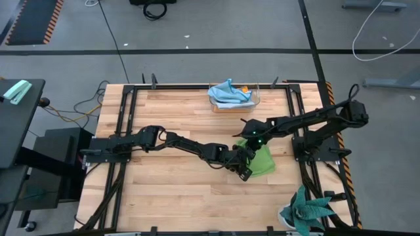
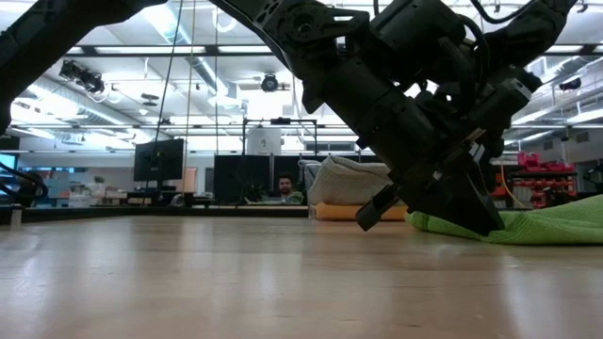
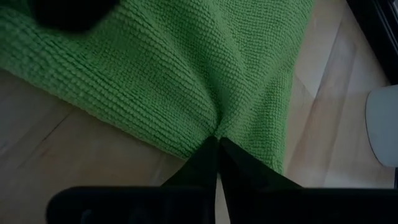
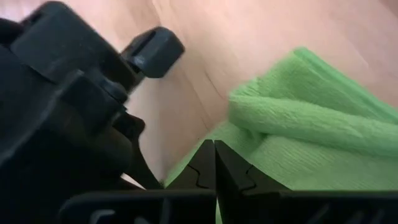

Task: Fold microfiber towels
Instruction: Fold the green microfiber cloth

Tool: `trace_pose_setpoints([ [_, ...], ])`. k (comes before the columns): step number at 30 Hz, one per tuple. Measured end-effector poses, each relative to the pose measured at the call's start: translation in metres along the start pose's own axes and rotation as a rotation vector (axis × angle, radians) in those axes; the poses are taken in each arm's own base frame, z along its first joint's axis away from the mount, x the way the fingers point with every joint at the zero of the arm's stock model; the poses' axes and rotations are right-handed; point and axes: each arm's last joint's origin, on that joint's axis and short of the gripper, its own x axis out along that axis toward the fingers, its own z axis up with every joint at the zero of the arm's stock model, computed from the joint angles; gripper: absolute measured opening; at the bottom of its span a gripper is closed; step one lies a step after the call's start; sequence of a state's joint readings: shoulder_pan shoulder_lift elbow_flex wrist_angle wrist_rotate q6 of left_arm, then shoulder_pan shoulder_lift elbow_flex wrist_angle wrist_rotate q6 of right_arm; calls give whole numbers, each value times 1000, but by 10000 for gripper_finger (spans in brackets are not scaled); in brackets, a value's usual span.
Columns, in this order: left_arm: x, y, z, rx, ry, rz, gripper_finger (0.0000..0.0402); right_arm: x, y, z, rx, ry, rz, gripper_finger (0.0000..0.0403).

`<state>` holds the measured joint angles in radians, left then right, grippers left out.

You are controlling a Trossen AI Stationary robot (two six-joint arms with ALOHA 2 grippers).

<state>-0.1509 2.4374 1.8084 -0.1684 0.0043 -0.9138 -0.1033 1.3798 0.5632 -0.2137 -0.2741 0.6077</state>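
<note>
A lime green microfiber towel (image 1: 262, 162) lies on the wooden table right of centre, with a thick fold (image 4: 298, 121) raised across it. My left gripper (image 1: 245, 173) reaches in from the left and is shut on the towel's near-left edge. My right gripper (image 1: 244, 137) hangs shut over the towel's far-left part, close beside the left gripper; nothing shows between its fingers (image 4: 205, 165). A light blue towel (image 1: 229, 93) and something orange (image 1: 244, 89) lie in a clear box at the table's far edge. My left gripper pinches the green towel's edge (image 3: 216, 127) between its two fingertips, slanting down from the table's left. The cloth puckers into creases at the fingertips. The towel otherwise lies on the table (image 2: 537, 226). Whether my right gripper touches the towel cannot be told.
The clear plastic box (image 1: 256, 99) stands at the far edge, right of centre. A teal cloth lies bunched at the near right corner. Bare wood spreads over the table's left half and near side. A person sits in the room beyond the table (image 2: 285, 188).
</note>
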Motion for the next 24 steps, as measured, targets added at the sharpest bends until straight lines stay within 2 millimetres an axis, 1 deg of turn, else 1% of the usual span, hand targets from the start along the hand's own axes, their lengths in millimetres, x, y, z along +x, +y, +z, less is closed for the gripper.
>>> trace_pose_setpoints([
  [5, 0, 0, 0, -5, 0, 0, 24, 6, 3, 3, -20, -26, 26, 0],
  [9, 0, -1, -1, -24, 4, -4, 16, 13, -3, 6, -10, -11, 27, 0],
  [12, 0, -1, -1, -31, 4, -3, 18, 15, -6, 8, -23, -12, 25, 0],
  [16, 0, -1, -1, -55, 5, -2, 27, 11, -14, 15, -13, -56, 23, 0],
  [20, 0, -2, -3, -65, 3, 2, 23, 5, -26, 21, -3, -90, -8, 0],
  [22, 0, -4, -5, -37, 2, 1, 17, 1, -29, 31, 33, -155, -10, 0],
  [24, 0, -6, -7, -3, 0, -5, 14, -1, -36, 33, 62, -191, -81, 0],
])
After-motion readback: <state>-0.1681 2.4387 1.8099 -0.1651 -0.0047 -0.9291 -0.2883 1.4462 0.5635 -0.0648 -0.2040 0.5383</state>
